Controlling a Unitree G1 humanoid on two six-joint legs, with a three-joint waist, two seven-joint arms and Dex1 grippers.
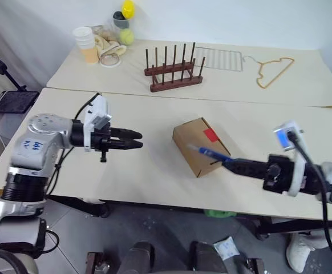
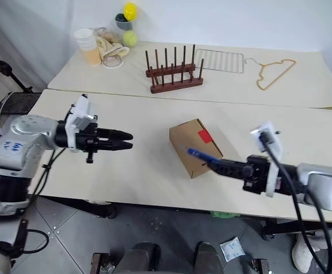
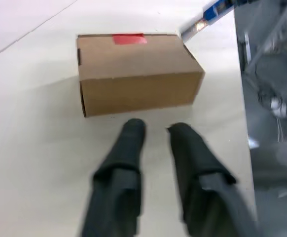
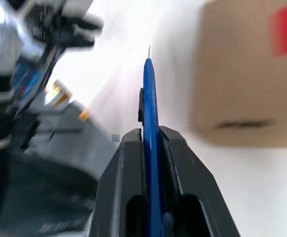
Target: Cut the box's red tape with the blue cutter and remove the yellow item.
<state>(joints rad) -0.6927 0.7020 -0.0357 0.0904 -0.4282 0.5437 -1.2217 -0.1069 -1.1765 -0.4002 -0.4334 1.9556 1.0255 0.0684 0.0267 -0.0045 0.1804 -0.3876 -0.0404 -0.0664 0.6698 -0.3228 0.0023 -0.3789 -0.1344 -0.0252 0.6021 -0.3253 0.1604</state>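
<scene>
Two cream-topped tables (image 1: 154, 171) are standing edge to edge; the nearer one is carrying the work.

One small brown cardboard box (image 1: 199, 146) is sitting closed near the middle of the nearer table, with one short red tape strip (image 1: 211, 135) stuck across its top seam. The yellow item named in the task is not discernible; the box flaps are lying shut.

The left tool (image 1: 133, 140) is hovering above the table well to the left of the box, pointing toward it, its two black fingers (image 3: 128, 148) standing close together with a narrow gap and pinching nothing.

The right tool (image 1: 234, 164) is reaching in from the right, its two fingers pressed onto one slim blue pen-shaped cutter (image 1: 213, 153). The cutter's tip is in the air, seen against the middle of the box's top face, below the red tape; it is not touching the cardboard.

On the far table are resting one wooden peg rack (image 1: 173, 71), one wire grid (image 1: 218, 58), one tan clothes hanger (image 1: 274, 71), one stack of paper cups (image 1: 86, 44), one yellow-green ball (image 1: 126, 36) and one small bright yellow ball (image 1: 128, 8).
</scene>
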